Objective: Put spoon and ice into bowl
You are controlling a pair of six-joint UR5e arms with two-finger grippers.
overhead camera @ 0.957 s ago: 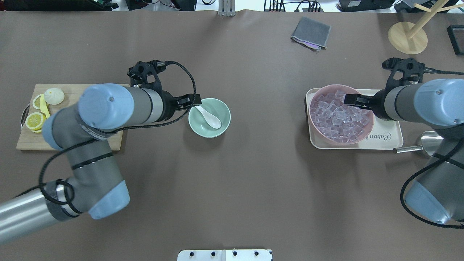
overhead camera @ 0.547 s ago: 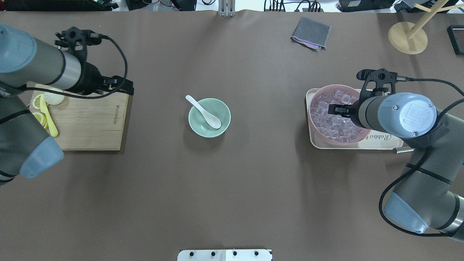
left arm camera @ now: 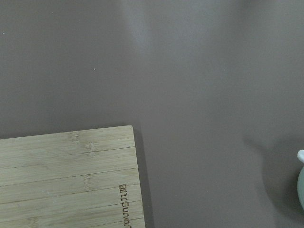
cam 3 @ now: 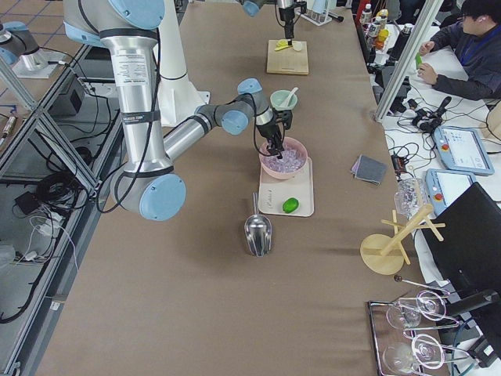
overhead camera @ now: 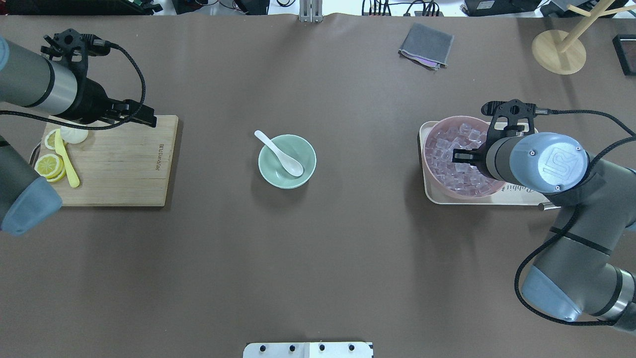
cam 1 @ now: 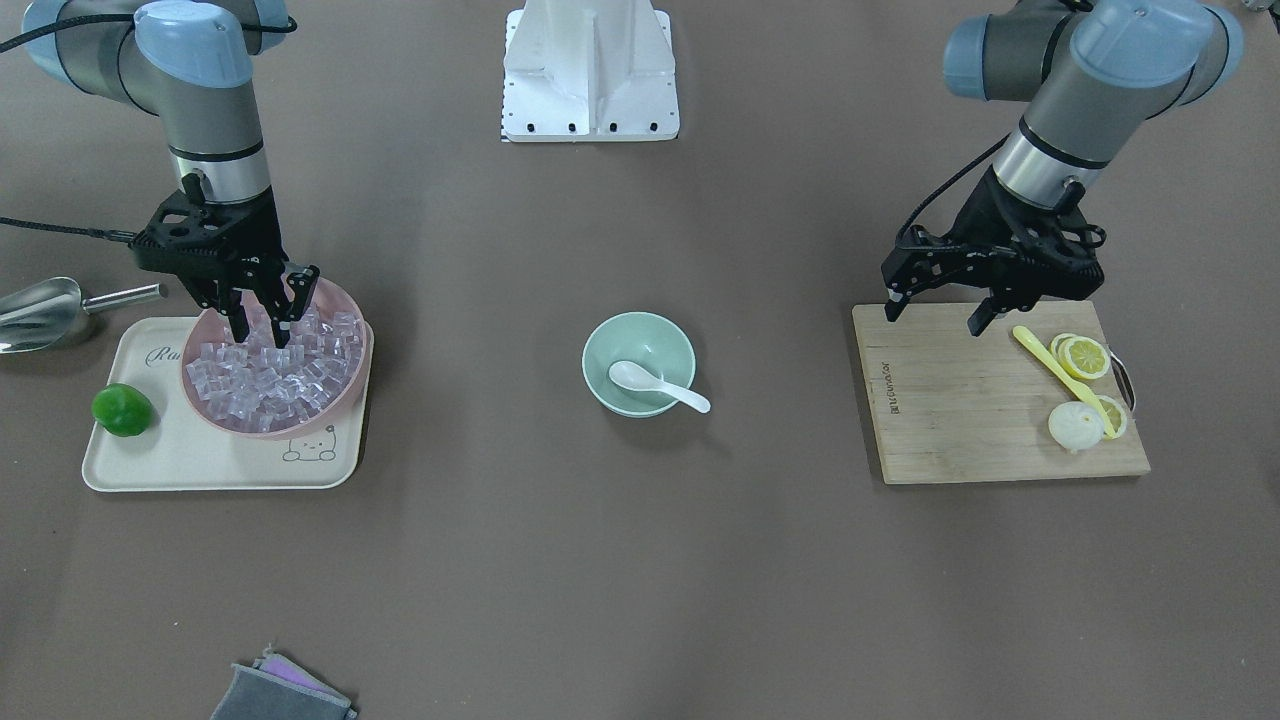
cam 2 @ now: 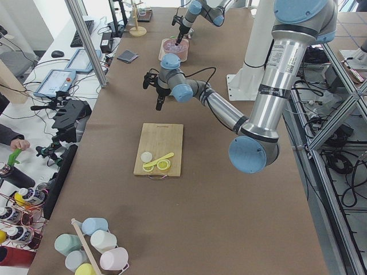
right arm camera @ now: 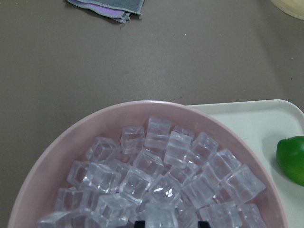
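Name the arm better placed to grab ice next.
Right. The right gripper, open, is at the ice in the pink bowl; the left gripper is over the cutting board, far from it.

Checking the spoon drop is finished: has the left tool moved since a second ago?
Yes. The left tool has pulled leftward from the bowl to the cutting board's far corner.
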